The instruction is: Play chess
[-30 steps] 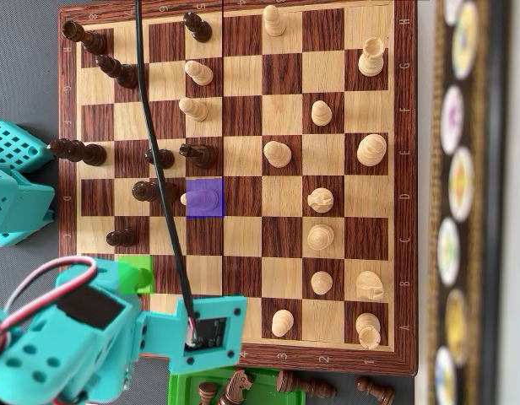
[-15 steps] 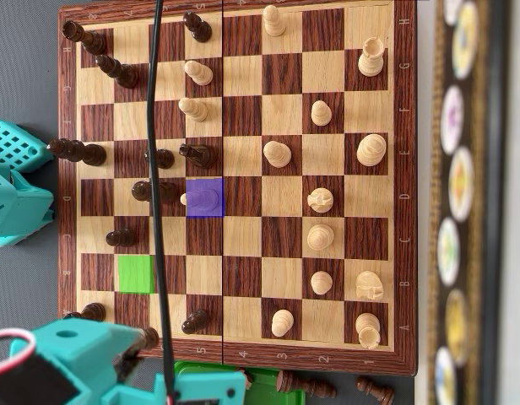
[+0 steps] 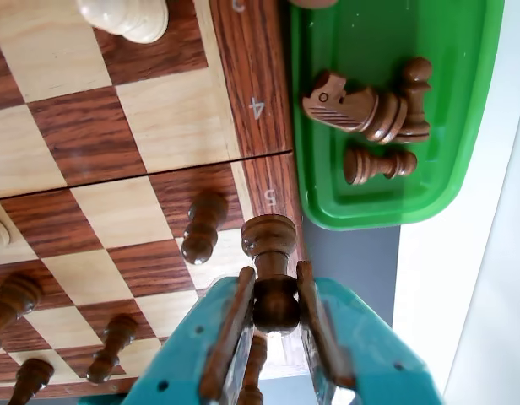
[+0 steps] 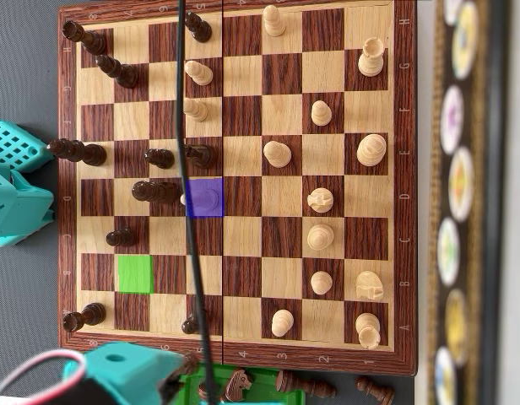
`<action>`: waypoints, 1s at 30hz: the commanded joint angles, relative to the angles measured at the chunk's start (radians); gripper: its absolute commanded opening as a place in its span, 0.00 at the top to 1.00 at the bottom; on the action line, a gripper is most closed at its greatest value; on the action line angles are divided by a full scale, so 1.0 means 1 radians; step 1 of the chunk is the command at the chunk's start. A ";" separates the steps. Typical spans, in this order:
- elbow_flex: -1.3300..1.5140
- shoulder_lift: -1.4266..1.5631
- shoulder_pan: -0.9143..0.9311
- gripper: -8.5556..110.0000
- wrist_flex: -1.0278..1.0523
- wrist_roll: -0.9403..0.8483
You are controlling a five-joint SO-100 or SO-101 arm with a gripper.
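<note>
Wrist view first. Your gripper (image 3: 275, 325) is clamped on a dark pawn (image 3: 272, 270), its two fingers pressing the piece's round head from either side. The pawn's long axis runs straight out from between the fingertips, its wide base pointing up the picture toward the board's dark frame (image 3: 258, 101), and the base hangs over that frame by the printed 5. To the right of the frame sits a green tray (image 3: 463, 143) holding a dark knight (image 3: 349, 108) and other dark pieces lying on their sides. Another dark pawn (image 3: 203, 228) stands on the nearest board square.

Overhead view next. A second ago the arm lay over the board's lower-left corner, reaching the green-marked square (image 4: 134, 273). It has since pulled back down the picture, and the teal gripper body (image 4: 125, 371) now sits below the board's lower edge, beside the tray (image 4: 277, 384). The green-marked square is bare, and a purple-marked square (image 4: 204, 197) shows near the board's middle. You can see part of the held pawn from here, at the gripper's tip beside the black cable (image 4: 192, 169).

My reading: the pawn is being carried off the board as a captured piece, with the release over the tray not yet done.
</note>
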 commanded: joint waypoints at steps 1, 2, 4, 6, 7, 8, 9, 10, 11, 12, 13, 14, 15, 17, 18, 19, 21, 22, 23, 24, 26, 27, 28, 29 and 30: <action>-0.132 -0.044 0.008 0.90 -0.011 -0.005; -0.158 -0.067 0.009 0.90 -0.014 -0.005; -0.204 -0.117 0.011 0.90 -0.017 -0.005; -0.242 -0.170 0.011 0.90 -0.017 -0.005; -0.262 -0.196 0.011 0.90 -0.017 -0.005; -0.284 -0.221 0.011 0.90 -0.017 -0.005; -0.305 -0.244 0.011 0.90 -0.017 -0.005; -0.327 -0.265 0.009 0.90 -0.017 -0.005; -0.348 -0.285 0.009 0.90 -0.017 -0.005; -0.367 -0.304 0.009 0.90 -0.017 -0.005; -0.383 -0.319 0.011 0.90 -0.017 -0.005; -0.399 -0.331 0.014 0.90 -0.018 -0.005; -0.411 -0.341 0.015 0.90 -0.018 -0.005; -0.430 -0.351 0.021 0.90 -0.018 -0.005; -0.434 -0.354 0.021 0.90 -0.018 -0.005; -0.437 -0.356 0.021 0.90 -0.018 -0.005; -0.436 -0.357 0.023 0.89 -0.018 -0.005; -0.436 -0.359 0.023 0.87 -0.018 -0.005; -0.433 -0.359 0.020 0.85 -0.018 -0.005; -0.428 -0.359 0.017 0.83 -0.014 -0.005; -0.426 -0.357 0.011 0.82 -0.008 -0.005; -0.425 -0.356 0.009 0.82 -0.008 -0.005; -0.425 -0.354 0.009 0.82 -0.008 -0.005; -0.425 -0.353 0.009 0.82 -0.008 -0.005; -0.425 -0.353 0.009 0.82 -0.008 -0.005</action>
